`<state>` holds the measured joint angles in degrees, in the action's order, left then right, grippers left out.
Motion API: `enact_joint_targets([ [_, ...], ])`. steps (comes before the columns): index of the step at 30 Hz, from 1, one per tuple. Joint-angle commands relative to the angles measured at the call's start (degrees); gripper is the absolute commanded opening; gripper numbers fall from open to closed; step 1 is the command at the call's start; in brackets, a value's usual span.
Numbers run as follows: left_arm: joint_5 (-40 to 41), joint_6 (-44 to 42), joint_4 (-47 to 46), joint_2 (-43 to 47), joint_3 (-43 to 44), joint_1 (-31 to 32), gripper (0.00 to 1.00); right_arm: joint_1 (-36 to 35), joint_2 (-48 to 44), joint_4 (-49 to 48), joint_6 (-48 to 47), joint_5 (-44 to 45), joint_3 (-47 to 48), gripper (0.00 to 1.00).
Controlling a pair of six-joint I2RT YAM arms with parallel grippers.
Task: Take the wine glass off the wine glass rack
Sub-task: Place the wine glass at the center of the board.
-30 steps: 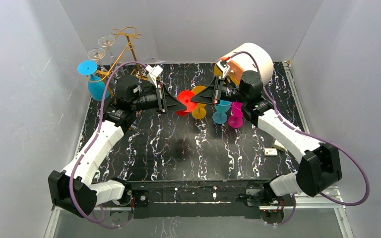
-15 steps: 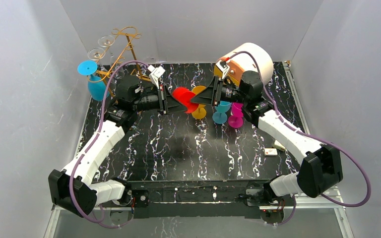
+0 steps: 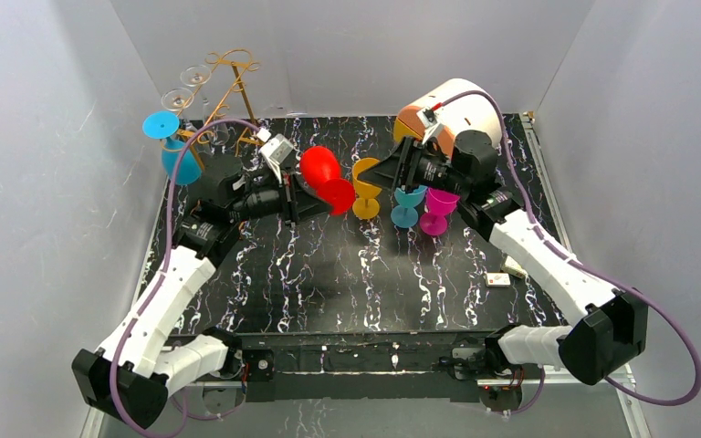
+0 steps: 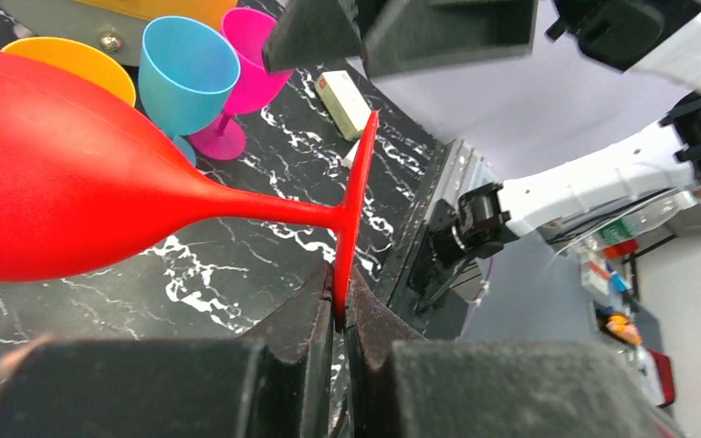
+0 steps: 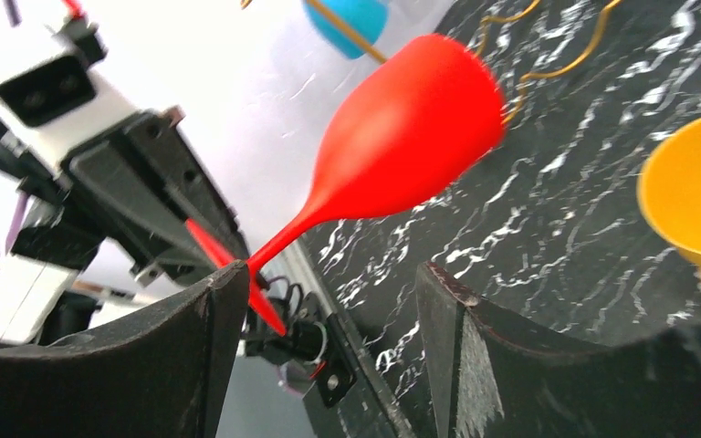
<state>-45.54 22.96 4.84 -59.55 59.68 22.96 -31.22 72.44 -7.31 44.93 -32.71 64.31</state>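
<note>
Left wrist view: your left tool (image 4: 340, 306) is pressed together on the red glass (image 4: 73, 210), pinching the rim of its foot, with the disc edge-on between the fingers. The glass lies on its side. Its stem runs away from the tool and the bowl sits ahead and to the left, held up off the worktop (image 4: 237, 265).

Top view: the rack (image 3: 228, 82) is behind and to the left of your left tool, at the worktop's far-left corner. The red glass is off it and well apart, on the tool's other side. Two clear glasses (image 3: 187, 87) hang on the rack, and a blue glass (image 3: 175, 155) is at its left side, foot up.

Right wrist view: your right tool (image 5: 329, 274) is spread wide with nothing between the fingers. It faces the left tool, with the red bowl ahead of it and not touching. The orange glass (image 5: 694, 201) is just to its right.

Top view again: the orange, teal (image 3: 408, 205) and magenta (image 3: 435, 212) glasses stand upright in a row, just beside and below your right tool. A white drum (image 3: 461, 109) sits behind it.
</note>
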Motion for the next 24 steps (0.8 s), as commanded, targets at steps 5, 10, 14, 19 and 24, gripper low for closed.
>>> enact_joint_targets([
  [5, -9.0, -26.7, 4.1, 8.1, -3.0, 0.2, 0.00, 0.9, -0.9, 7.2, -5.0, 9.9, 4.6, 0.76],
  [10, -11.3, -38.8, 8.4, 10.6, -4.3, 0.2, 0.00, 1.5, 1.3, 9.7, -4.9, 4.6, 7.5, 0.77],
  [14, -17.5, -48.0, 15.3, 10.7, -3.8, 0.2, 0.00, 2.4, 3.5, 8.8, -3.6, -2.4, 9.9, 0.78],
  [19, -22.0, -50.3, 18.1, 10.5, -4.3, 0.2, 0.00, 5.2, 3.9, 3.7, -2.7, -7.8, 10.2, 0.79],
  [24, -25.5, -50.5, 18.4, 10.0, -4.4, 0.2, 0.00, 7.0, 5.6, 0.4, -1.4, -15.1, 11.2, 0.79],
])
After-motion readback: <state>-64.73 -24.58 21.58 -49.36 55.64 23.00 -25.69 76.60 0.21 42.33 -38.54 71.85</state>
